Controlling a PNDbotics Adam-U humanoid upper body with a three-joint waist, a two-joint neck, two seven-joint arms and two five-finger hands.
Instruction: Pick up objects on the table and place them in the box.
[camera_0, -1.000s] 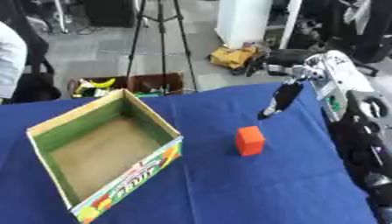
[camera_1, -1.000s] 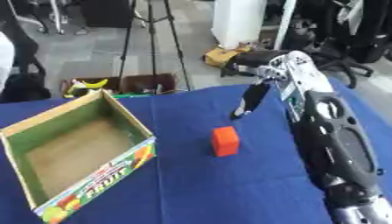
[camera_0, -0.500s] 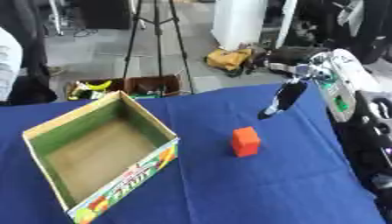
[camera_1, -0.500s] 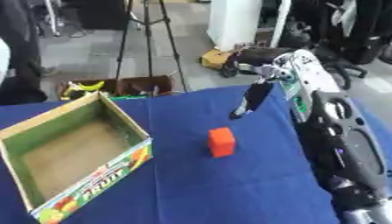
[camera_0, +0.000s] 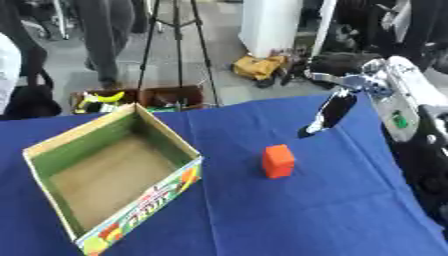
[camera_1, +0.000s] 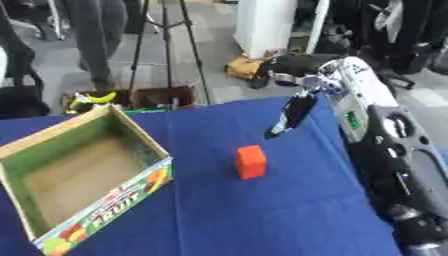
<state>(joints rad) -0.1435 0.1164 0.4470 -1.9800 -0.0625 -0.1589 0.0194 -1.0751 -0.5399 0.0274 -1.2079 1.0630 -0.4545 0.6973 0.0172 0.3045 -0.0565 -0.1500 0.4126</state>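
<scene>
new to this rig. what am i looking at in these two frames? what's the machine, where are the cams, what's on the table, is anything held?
Both frames come from a stereo camera in the head of a humanoid upper body, looking down at its work: left eye and right eye, same moment, nearly the same picture.

The black and silver arm entering from the right is the robot's right arm. Its right hand points nearly level at the far side of the table, fingers straight, holding nothing. The left hand shows in neither view.

On the blue table sit two things: an open cardboard box with fruit printing on its side, empty inside, and an orange block standing to its right, below the hand, untouched.
</scene>
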